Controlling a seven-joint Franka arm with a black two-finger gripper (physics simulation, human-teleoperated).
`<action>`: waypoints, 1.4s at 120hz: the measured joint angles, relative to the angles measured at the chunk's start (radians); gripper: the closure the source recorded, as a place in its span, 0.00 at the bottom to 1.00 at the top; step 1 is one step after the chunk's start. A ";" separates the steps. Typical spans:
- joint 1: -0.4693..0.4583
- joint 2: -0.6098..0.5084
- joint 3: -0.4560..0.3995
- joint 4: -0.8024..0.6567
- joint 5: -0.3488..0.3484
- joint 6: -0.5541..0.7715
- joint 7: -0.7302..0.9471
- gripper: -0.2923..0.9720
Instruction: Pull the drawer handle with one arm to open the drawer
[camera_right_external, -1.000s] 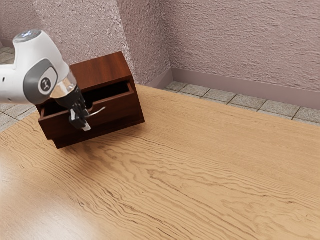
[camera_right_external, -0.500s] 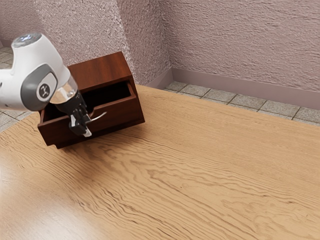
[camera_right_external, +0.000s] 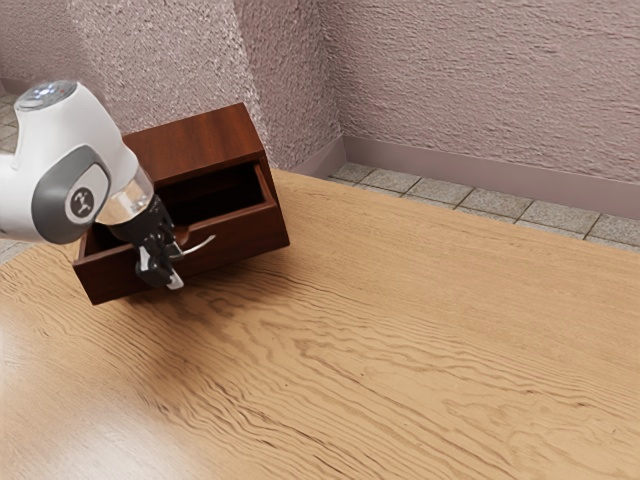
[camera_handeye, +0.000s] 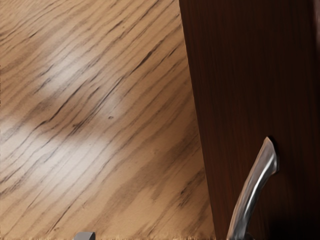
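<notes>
Pulling step in hand — the end effector (camera_right_external: 160, 266) hooks the handle (camera_right_external: 198, 245), drawer (camera_right_external: 235, 222) partly out; next calls for a straight draw outward across the worktop (camera_right_external: 400, 340)

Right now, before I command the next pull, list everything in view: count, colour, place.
table: one, light wood grain, across the foreground.
cabinet: one, dark reddish brown, on the table near its far edge, at the exterior view's left.
drawer: one, same dark brown, in the cabinet, partly pulled out.
handle: one, silver, curved, on the drawer front.
wall: pinkish, rough, behind the table.
floor: grey tiles, between table and wall.
arm: one, white and grey, entering from the exterior view's left.
fingers: two, black, open wide at the handle's end nearer the arm.
</notes>
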 joint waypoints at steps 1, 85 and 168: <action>0.000 -0.001 0.000 -0.002 0.000 0.001 0.000 0.54; -0.028 -0.117 -0.001 -0.126 -0.021 0.037 0.002 0.54; -0.059 -0.113 -0.073 0.318 0.018 -0.145 0.045 0.41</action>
